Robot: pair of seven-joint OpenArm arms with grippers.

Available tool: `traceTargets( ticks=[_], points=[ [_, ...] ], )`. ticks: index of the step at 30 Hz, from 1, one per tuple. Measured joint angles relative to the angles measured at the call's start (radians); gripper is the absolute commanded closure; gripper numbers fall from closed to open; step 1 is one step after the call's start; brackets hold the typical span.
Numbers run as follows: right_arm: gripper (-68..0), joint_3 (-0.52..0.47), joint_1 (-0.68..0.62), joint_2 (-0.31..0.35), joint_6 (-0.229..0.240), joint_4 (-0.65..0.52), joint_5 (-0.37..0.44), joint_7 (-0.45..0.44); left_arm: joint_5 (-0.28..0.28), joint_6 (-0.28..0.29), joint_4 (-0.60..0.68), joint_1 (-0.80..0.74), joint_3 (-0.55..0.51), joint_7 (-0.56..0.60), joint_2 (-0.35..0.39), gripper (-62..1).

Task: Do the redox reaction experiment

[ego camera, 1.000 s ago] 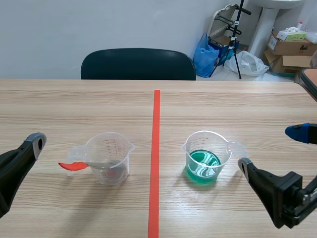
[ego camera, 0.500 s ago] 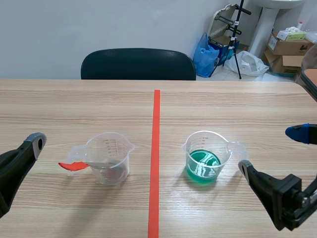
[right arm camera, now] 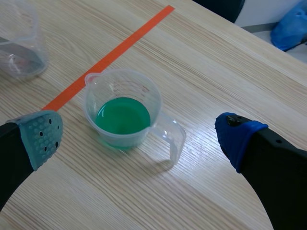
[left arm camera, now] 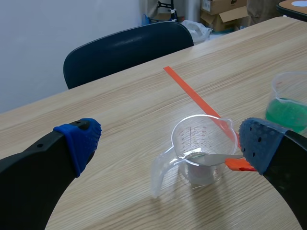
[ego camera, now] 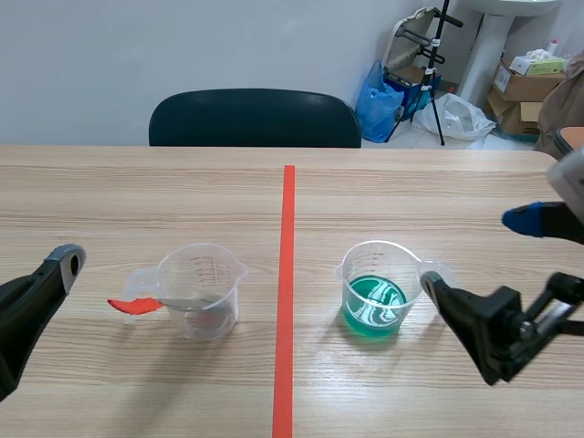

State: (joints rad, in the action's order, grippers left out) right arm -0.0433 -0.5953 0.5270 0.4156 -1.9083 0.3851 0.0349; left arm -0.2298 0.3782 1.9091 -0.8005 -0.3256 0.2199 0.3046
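Observation:
A clear measuring cup (ego camera: 201,290) stands left of the tape line, with a spoon in it whose orange-red handle (ego camera: 132,305) sticks out to the left. A second clear cup (ego camera: 376,290), holding green liquid, stands right of the line with its handle toward my right arm. My left gripper (left arm camera: 168,143) is open, low at the near left, short of the spoon cup (left arm camera: 201,153). My right gripper (ego camera: 479,254) is open beside the green cup's handle (right arm camera: 170,141), the cup (right arm camera: 123,108) lying ahead between its fingers, untouched.
An orange-red tape line (ego camera: 287,274) runs down the table's middle. A black chair (ego camera: 254,117) stands behind the far edge. Boxes, bags and part of a person (ego camera: 564,100) are at the far right, off the table.
My right gripper has moved left, closer to the green cup's handle. A person has come into view at the far right. The left arm has not moved.

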Motion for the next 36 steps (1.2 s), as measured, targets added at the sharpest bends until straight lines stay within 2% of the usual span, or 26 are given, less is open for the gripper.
traceTargets(
  ticks=[4,12,18,21,26,32,33,36],
  points=[
    [-67.9,0.108,0.106,0.0,0.008,0.0,0.0,0.083,0.0,0.0,0.0,0.0,0.0,0.0,0.0,-61.5],
    [-67.9,0.314,0.268,0.0,0.008,0.0,0.0,0.127,0.0,-0.009,0.0,-0.028,0.0,0.01,0.0,-61.5],
    [-67.9,0.445,0.317,0.0,0.035,0.0,0.0,0.127,0.0,-0.114,0.0,-0.126,0.0,0.013,0.0,-61.5],
    [-67.9,0.51,0.34,0.0,0.063,0.0,0.0,0.129,0.002,-0.124,0.0,-0.195,-0.008,0.031,-0.014,-61.5],
    [-67.9,0.599,0.382,0.0,0.092,0.0,0.0,0.132,0.106,-0.124,0.0,-0.344,-0.084,0.156,-0.089,-61.5],
    [-67.9,0.639,0.398,0.0,0.214,0.0,0.0,0.138,0.175,-0.128,0.0,-0.513,-0.172,0.255,-0.178,-61.5],
    [-67.9,0.644,0.399,0.0,0.214,0.0,0.001,0.127,0.19,-0.122,-0.003,-0.515,-0.18,0.274,-0.191,-61.5],
    [-67.9,0.666,0.402,0.0,0.21,0.006,0.008,0.062,0.184,-0.132,-0.027,-0.515,-0.186,0.34,-0.205,-61.5]
  ],
)
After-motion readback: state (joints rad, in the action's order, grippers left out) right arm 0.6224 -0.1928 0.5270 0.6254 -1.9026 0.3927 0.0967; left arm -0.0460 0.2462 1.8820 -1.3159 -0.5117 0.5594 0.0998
